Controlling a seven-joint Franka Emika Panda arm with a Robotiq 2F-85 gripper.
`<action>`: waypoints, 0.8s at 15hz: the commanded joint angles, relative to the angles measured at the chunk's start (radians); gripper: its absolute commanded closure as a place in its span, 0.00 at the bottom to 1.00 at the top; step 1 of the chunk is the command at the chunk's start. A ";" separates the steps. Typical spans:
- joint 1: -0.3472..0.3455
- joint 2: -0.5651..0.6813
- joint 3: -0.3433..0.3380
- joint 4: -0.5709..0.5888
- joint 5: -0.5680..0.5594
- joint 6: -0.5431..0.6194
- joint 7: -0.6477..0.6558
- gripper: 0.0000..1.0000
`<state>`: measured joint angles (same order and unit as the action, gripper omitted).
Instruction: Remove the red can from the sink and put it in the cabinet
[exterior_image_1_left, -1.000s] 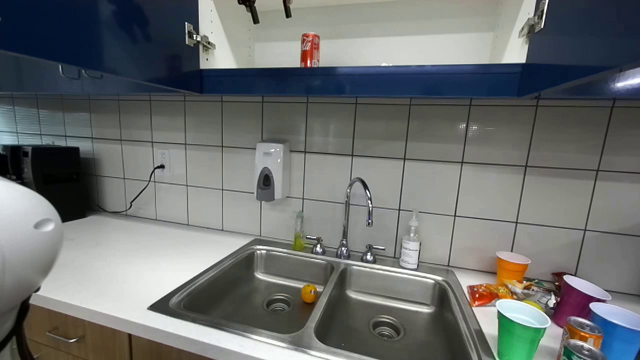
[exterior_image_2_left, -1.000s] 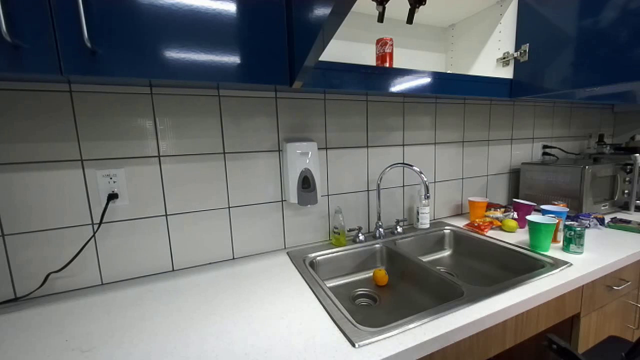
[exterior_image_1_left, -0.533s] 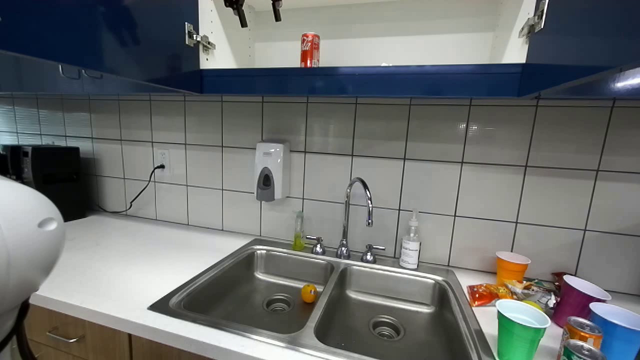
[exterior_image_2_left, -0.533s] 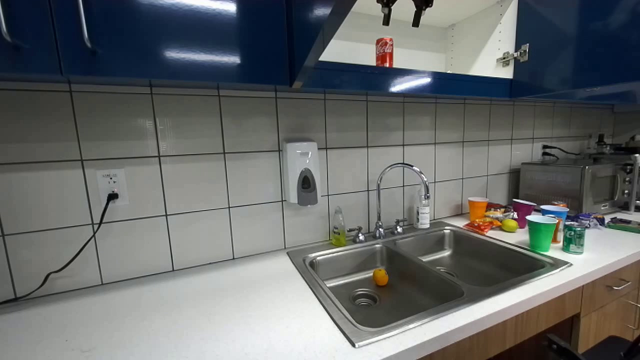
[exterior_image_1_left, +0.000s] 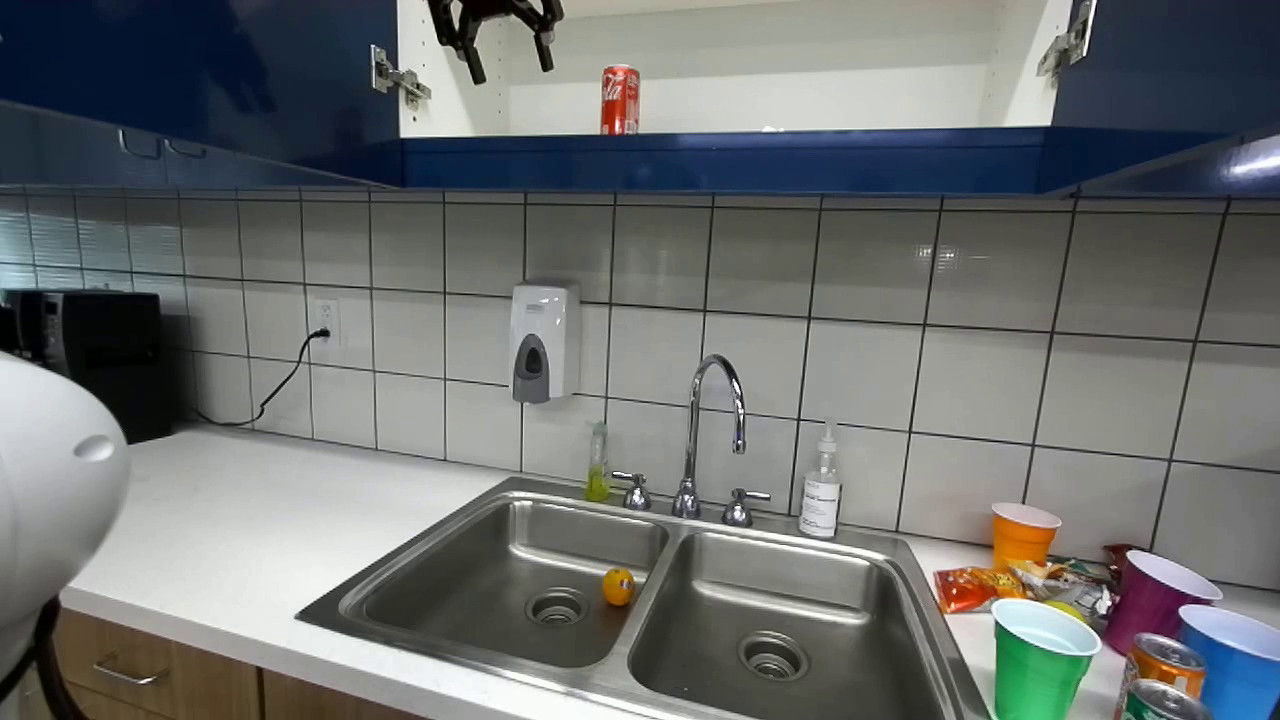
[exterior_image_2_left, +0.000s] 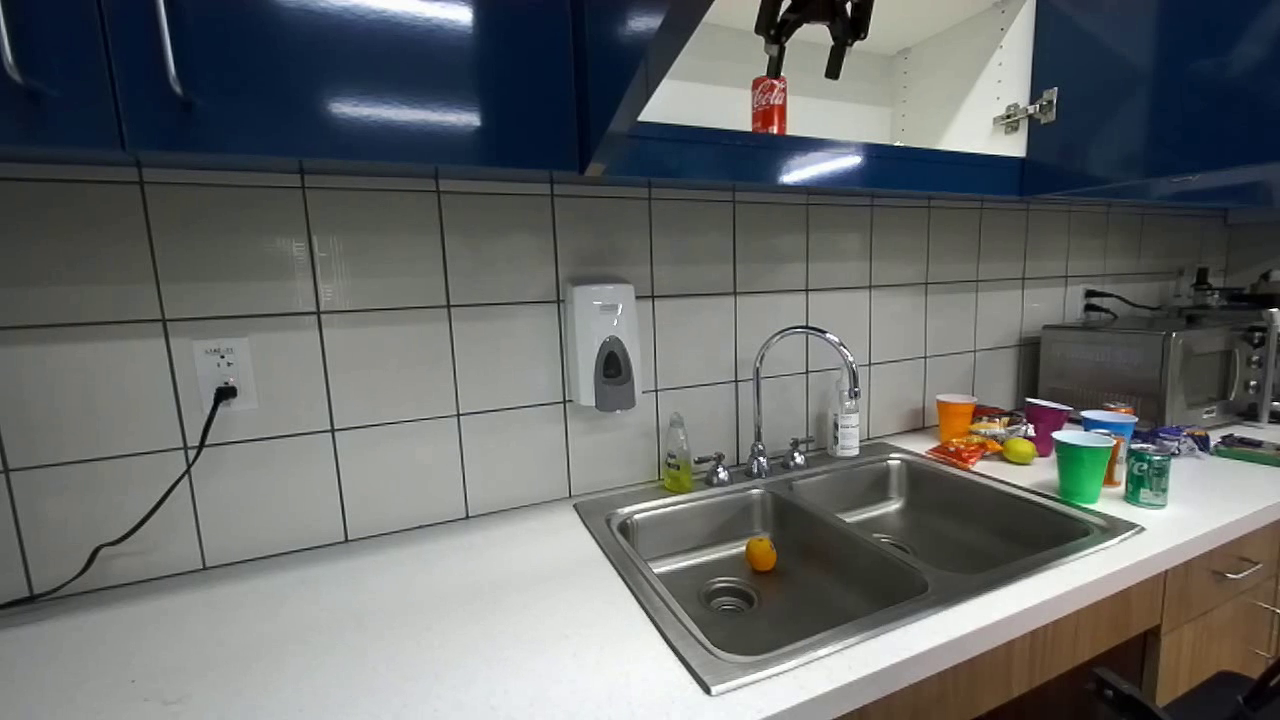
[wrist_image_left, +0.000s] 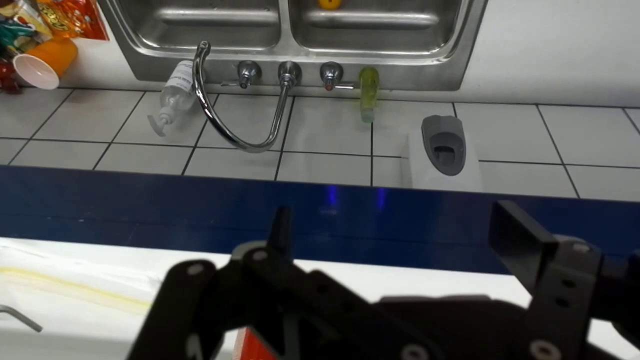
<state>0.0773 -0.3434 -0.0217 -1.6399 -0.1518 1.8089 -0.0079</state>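
A dark blue wall cabinet (exterior_image_1_left: 800, 158) with a white interior hangs above a stainless steel double-basin sink (exterior_image_1_left: 648, 610), its doors (exterior_image_1_left: 330, 90) swung wide, presumably to allow reaching inside. A white countertop (exterior_image_2_left: 420, 620) surrounds the sink. From the sink's back edge rises a curved chrome faucet (exterior_image_1_left: 692, 440), and on the tiled wall (exterior_image_1_left: 760, 265) behind the sink is a white soap dispenser (exterior_image_1_left: 545, 340), likely mounted there to serve the basins. The black two-fingered gripper (exterior_image_1_left: 512, 68) is high above the sink, at the cabinet's mouth; its fingers (exterior_image_2_left: 835, 64) are apart and hold nothing. On the countertop beside the sink stand a green plastic cup (exterior_image_2_left: 1078, 465) and a green soda can (exterior_image_2_left: 1147, 478), perhaps kept there to stay out of the basins. The task's red Coca-Cola can (exterior_image_1_left: 620, 100) is above the sink, standing upright inside the cabinet near the front ledge, which hides its base. In an exterior view a gap shows between that can and the nearer fingertip (exterior_image_1_left: 545, 58); in the wrist view, only a sliver of red shows past the gripper, outside the fingers. So the can seems to rest on the cabinet floor by its own weight, the placing looks done, and the spread fingers probably need only to clear it without tipping it. Smallest, an orange (exterior_image_1_left: 618, 587) lies in one basin of the sink, near the drain (exterior_image_1_left: 557, 606), and the task gives no reason to touch it.
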 joint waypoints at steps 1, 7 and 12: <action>-0.024 -0.066 0.028 -0.112 0.017 0.029 0.025 0.00; -0.027 -0.093 0.034 -0.204 0.033 0.045 0.043 0.00; -0.024 -0.114 0.042 -0.322 0.027 0.119 0.046 0.00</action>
<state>0.0771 -0.4193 -0.0072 -1.8779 -0.1268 1.8785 0.0168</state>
